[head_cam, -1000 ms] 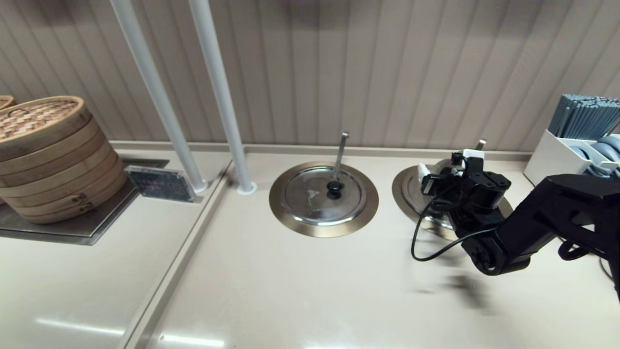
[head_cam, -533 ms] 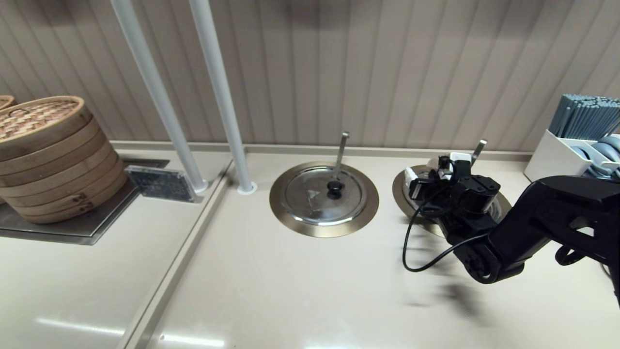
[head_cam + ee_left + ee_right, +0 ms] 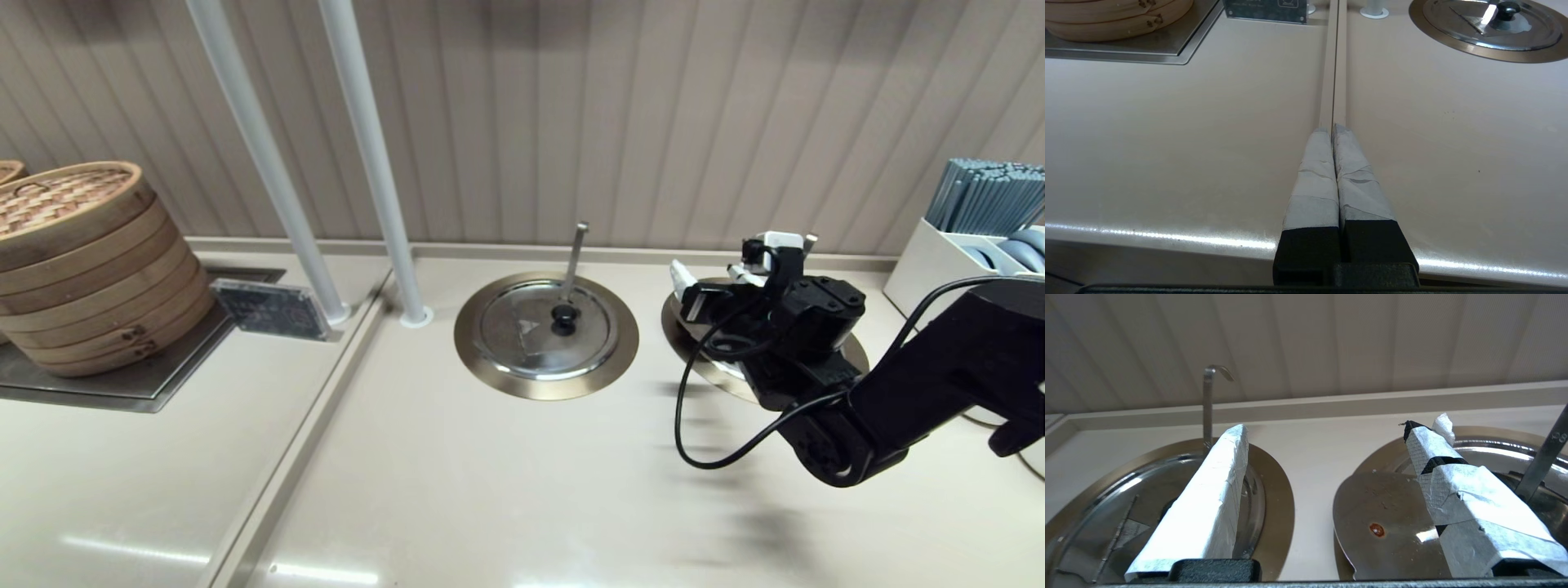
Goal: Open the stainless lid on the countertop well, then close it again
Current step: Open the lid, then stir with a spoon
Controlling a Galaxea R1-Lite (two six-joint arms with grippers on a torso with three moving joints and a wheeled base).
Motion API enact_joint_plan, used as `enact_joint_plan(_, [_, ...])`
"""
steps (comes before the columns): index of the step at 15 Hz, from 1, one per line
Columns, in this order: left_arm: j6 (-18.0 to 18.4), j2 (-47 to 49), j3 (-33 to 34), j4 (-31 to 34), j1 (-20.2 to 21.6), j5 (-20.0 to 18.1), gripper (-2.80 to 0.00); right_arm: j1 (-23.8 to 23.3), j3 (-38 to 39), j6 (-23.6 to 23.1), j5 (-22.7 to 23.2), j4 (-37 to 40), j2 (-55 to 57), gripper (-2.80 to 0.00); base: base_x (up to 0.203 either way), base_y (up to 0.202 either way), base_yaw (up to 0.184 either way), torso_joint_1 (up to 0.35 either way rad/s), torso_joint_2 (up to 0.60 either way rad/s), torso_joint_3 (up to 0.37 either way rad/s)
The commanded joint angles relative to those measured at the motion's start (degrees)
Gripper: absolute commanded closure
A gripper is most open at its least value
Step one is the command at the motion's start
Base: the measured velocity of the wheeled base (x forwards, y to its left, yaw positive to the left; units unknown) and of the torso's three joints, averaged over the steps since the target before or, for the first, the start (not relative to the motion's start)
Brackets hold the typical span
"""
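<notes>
Right gripper [image 3: 1327,457] is hovering, fingers spread, beside the folded-up lid [image 3: 1388,526] over the well [image 3: 849,353]: opening looks done, closing is pending.

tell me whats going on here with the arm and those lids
The right gripper hovers open over the countertop well, gripping nothing. Between its fingers the stainless lid shows a flat face with a rivet, so it looks shifted off its seat, though that is unclear. The left gripper sits shut, parked by the counter's near edge.
</notes>
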Motion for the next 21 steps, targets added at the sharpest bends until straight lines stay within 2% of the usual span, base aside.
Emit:
enact_joint_plan(1, [0.0, 0.0, 0.0, 0.0, 0.0, 0.0, 0.0, -0.5, 0.3, -0.5, -0.1, 0.0, -3.4, -2.8, 0.0, 0.0, 0.0, 0.0, 0.0, 0.0])
enact_joint_plan(4, [0.0, 0.0, 0.0, 0.0, 0.0, 0.0, 0.0, -5.8, -1.3, -2.2, 0.0, 3.9, -2.8, -2.8, 0.0, 0.0, 0.0, 0.0, 0.0, 0.0])
enact_joint_plan(7, [0.0, 0.0, 0.0, 0.0, 0.0, 0.0, 0.0, -14.1, -7.4, -2.2, 0.1, 8.3, 2.4, -2.8, 0.0, 0.0, 0.0, 0.0, 0.0, 0.0])
enact_joint_plan(9, [0.0, 0.0, 0.0, 0.0, 0.0, 0.0, 0.0, -17.3, -11.9, -1.2, 0.2, 11.8, 6.1, -2.8, 0.0, 0.0, 0.0, 0.0, 0.0, 0.0])
enact_joint_plan(11, [0.0, 0.0, 0.0, 0.0, 0.0, 0.0, 0.0, -17.8, -15.8, 0.3, 0.2, 14.2, 8.9, -2.8, 0.0, 0.0, 0.0, 0.0, 0.0, 0.0])
enact_joint_plan(15, [0.0, 0.0, 0.0, 0.0, 0.0, 0.0, 0.0, -18.8, -17.7, 0.5, 0.2, 15.7, 11.5, -2.8, 0.0, 0.0, 0.0, 0.0, 0.0, 0.0])
enact_joint_plan(17, [0.0, 0.0, 0.0, 0.0, 0.0, 0.0, 0.0, -19.7, -21.7, 0.3, 0.2, 16.6, 13.3, -2.8, 0.0, 0.0, 0.0, 0.0, 0.0, 0.0])
enact_joint_plan(21, [0.0, 0.0, 0.0, 0.0, 0.0, 0.0, 0.0, -22.3, -31.4, 0.6, 0.4, 23.0, 17.8, -2.8, 0.0, 0.0, 0.0, 0.0, 0.0, 0.0])
